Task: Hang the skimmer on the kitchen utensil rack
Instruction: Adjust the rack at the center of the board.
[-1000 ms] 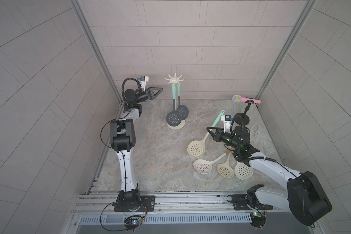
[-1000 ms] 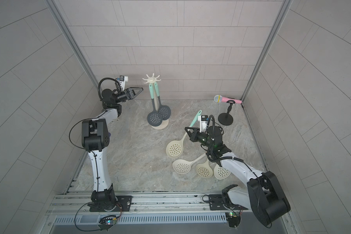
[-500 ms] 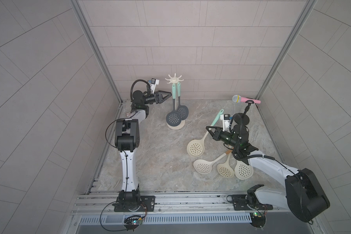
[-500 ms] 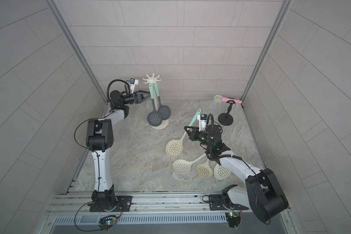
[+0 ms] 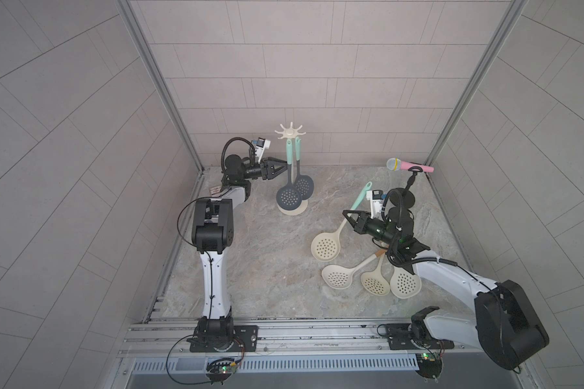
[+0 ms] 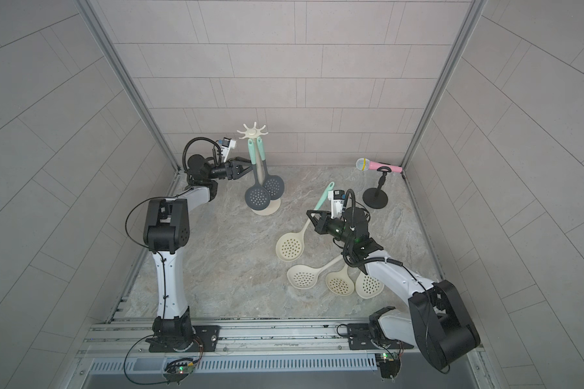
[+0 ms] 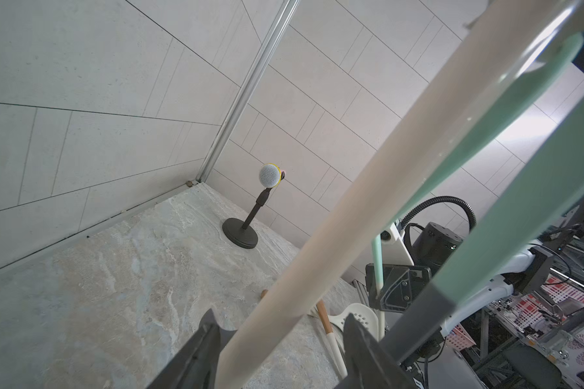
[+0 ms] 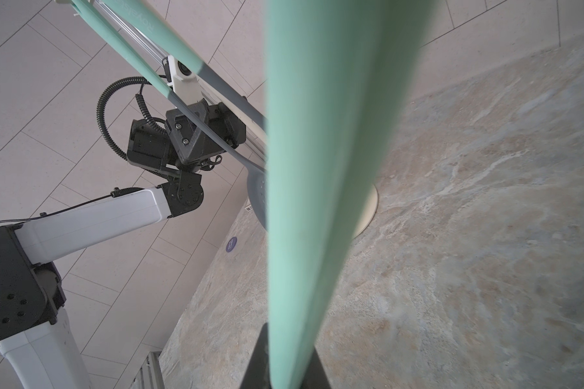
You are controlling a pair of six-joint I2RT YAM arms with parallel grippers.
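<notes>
Both top views look down from above the front rail [image 5: 317, 331], sharing nearly the whole floor [image 5: 267, 269]. The left wrist camera, close against the rack [image 7: 351, 215], faces the microphone [image 7: 269, 175] corner; the right one looks along the skimmer [image 8: 317, 202] toward that rack.

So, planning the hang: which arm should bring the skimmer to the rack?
Right: the right gripper is shut on the mint-handled skimmer; the left gripper stands open astride the pole of the kitchen utensil rack.

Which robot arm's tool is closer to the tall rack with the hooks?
Left. The left tool is right at the pole of the rack, with its jaws open. The right tool is well away from it, shut on a mint-handled skimmer.
</notes>
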